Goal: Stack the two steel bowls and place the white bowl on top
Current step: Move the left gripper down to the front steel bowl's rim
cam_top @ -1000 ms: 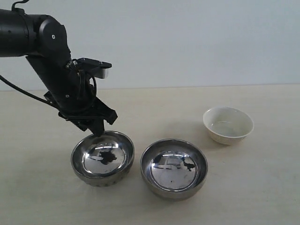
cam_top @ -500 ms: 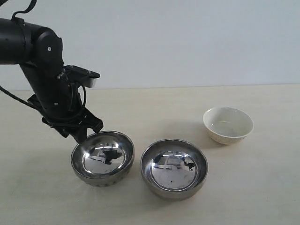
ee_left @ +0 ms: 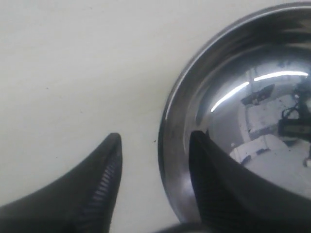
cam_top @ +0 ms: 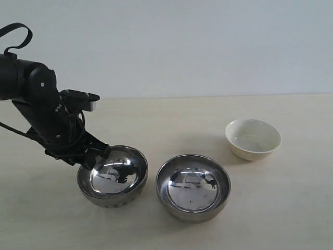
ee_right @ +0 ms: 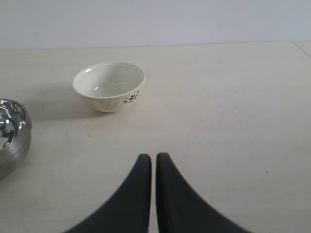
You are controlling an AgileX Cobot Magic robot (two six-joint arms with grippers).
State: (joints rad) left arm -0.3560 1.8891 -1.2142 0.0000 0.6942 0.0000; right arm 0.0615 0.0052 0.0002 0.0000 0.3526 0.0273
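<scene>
Left gripper [ee_left: 155, 138] is down at the far-left rim of the left steel bowl [cam_top: 112, 177], jaws apart and straddling that rim. Inner finger [ee_left: 214, 179] sits inside the bowl, close against the polished inner wall; whether it touches cannot be told. Outer finger [ee_left: 104, 170] is outside, over the bare table [cam_top: 291, 208], with a visible strip of tabletop between it and the rim. Nothing is clamped: the hand is released, not gripping. Black left arm [cam_top: 39, 104] slopes down to the bowl from the left edge of the exterior view, a cable loop [cam_top: 15, 34] standing above it. Left steel bowl stands upright on the table, front left. Right steel bowl [cam_top: 193, 187] stands upright just beside it, a narrow gap of table between the two rims; both are mirror-bright inside and hold nothing. Bowls are not yet stacked. White bowl [cam_top: 253, 138] stands upright further back and to the right, apart from both steel bowls, cream-coloured, with a dark floral pattern outside as the right wrist view shows. Right gripper [ee_right: 153, 158] is clenched, fingers pressed together with nothing between them, hanging over bare table; the white bowl lies ahead of it, well apart, with the right steel bowl at the edge of that view. Plain pale wall [cam_top: 208, 47] backs the table.
</scene>
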